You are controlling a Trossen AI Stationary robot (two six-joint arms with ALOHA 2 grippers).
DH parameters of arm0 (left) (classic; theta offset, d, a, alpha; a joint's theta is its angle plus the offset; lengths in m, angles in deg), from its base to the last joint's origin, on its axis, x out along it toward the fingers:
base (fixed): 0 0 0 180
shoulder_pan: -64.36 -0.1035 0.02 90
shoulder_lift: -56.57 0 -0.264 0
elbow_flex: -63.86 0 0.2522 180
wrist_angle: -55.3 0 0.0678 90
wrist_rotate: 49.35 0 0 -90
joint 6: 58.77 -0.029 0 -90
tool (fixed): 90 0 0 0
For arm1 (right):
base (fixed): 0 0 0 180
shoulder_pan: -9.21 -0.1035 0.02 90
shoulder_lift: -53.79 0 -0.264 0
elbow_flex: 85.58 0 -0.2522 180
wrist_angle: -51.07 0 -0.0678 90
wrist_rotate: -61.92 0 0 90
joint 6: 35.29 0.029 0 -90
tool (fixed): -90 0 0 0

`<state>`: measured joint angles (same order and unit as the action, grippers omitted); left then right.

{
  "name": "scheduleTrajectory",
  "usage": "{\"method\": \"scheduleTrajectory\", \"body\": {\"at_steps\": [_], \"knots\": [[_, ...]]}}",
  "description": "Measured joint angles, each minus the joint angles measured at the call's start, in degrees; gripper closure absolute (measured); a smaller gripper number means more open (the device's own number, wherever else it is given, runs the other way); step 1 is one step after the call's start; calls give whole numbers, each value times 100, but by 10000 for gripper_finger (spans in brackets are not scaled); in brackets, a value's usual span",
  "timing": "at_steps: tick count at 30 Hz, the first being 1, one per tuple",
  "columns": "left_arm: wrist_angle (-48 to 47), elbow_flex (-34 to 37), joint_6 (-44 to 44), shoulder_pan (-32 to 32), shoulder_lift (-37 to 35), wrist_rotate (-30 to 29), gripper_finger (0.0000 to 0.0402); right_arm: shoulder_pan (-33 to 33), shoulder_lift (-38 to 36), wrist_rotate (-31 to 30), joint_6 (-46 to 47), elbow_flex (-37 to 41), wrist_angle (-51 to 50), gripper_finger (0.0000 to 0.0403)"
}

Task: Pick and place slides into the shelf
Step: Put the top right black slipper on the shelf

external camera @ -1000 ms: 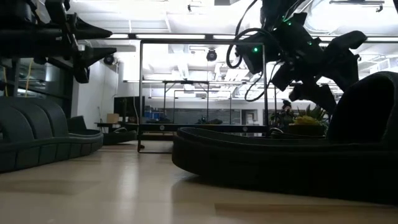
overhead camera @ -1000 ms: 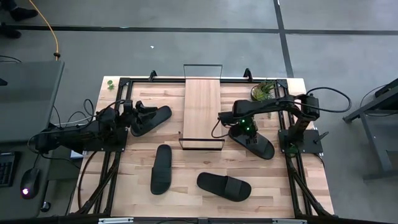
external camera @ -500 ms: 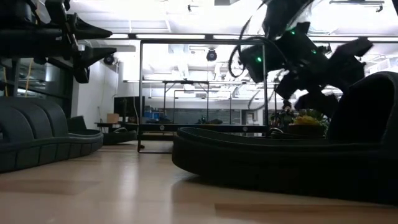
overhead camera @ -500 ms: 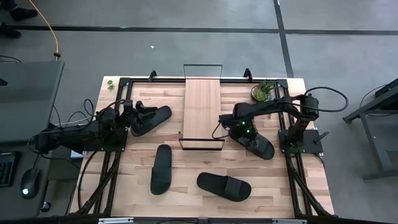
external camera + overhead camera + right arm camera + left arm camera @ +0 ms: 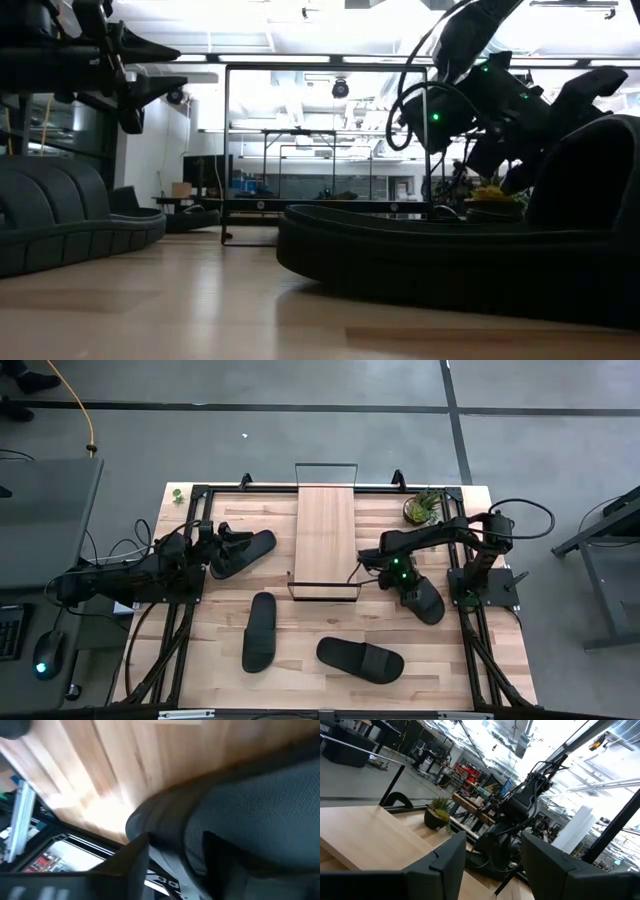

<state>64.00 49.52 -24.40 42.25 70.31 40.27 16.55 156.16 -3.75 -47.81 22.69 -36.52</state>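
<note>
Sandals ring a wooden work surface as two robot arms go about loading a narrow shelf. At nine o'clock the left claw hangs idle above one sandal, fingers part open with nothing between them; the low view shows that sandal lying flat on the wood. Two more sandals lie loose near six o'clock, one pointing toward twelve, the other lying crosswise beside it. The shelf, a pale plank in a thin black wire frame, sits at centre and reaches toward twelve o'clock, its top bare. At three o'clock the right claw is pressed down on the fourth sandal, which lies just beside the shelf's frame; its wrist camera shows dark fingers straddling the rubber, but whether they have bitten yet cannot be told. A small potted plant stands at one o'clock. Done well, this step likely calls for a firm pinch on the sandal's edge or strap before lifting, then a rise high enough to clear the wire frame and a flat landing on the plank, leaving room for the other three.
</note>
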Motion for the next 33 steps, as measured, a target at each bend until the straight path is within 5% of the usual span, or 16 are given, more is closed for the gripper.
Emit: {"method": "scheduleTrajectory", "body": {"at_steps": [8,22,33], "knots": [[0,0,0,0,1,0,229,11,-4,483,-109,0,68,394],[-2,0,0,0,2,-2,229,293,-53,593,28,2,-10,400],[-4,0,0,0,0,-24,229,968,-857,267,258,-435,-153,402]]}}
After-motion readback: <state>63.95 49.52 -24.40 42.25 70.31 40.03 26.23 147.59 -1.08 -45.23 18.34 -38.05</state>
